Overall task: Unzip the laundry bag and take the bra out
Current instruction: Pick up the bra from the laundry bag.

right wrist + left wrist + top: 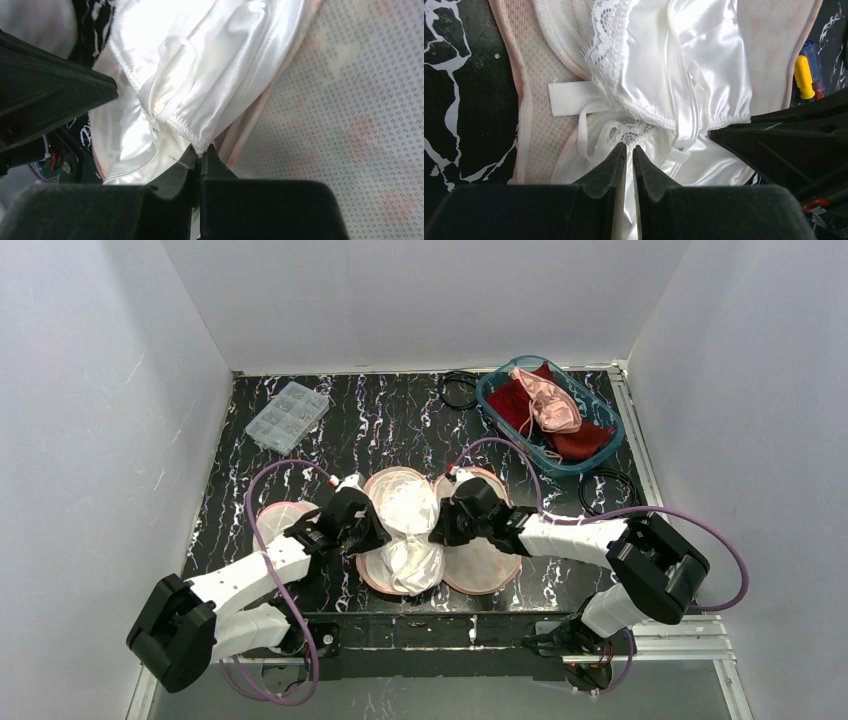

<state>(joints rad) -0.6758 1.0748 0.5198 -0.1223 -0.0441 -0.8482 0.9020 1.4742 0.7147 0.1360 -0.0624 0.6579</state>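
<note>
Top external view: shows a white bra (405, 532) heaped in the middle of the frame, mostly on the left-hand half of an unzipped laundry bag (488, 570) spread flat on the table (400, 420) as two round mesh halves. Runs long-ways from the top of the frame toward the bottom, beside the fold between the halves. Sits squarely between both arms: left end effector (376, 532) touching its left edge, right end effector (438, 528) touching its right edge, neither clearly nearer. Left wrist view: looks down on satin and lace filling the upper centre, with the tips parted by only a thin slit and white cloth showing through it; cannot tell whether pinched or merely lying underneath. Right wrist view: finds the tips pressed together at lower centre, closed on the gathered hem of the bra, with bare mesh of the bag off to the right of the frame. Judging from that, seems past the unzipping and into the removal. Calls for a lift up and away from the bag, probably led from the right side, since held only there for certain. Could drag the mesh along if caught with the hem, or let slippery satin slide out of so small a bite.
</note>
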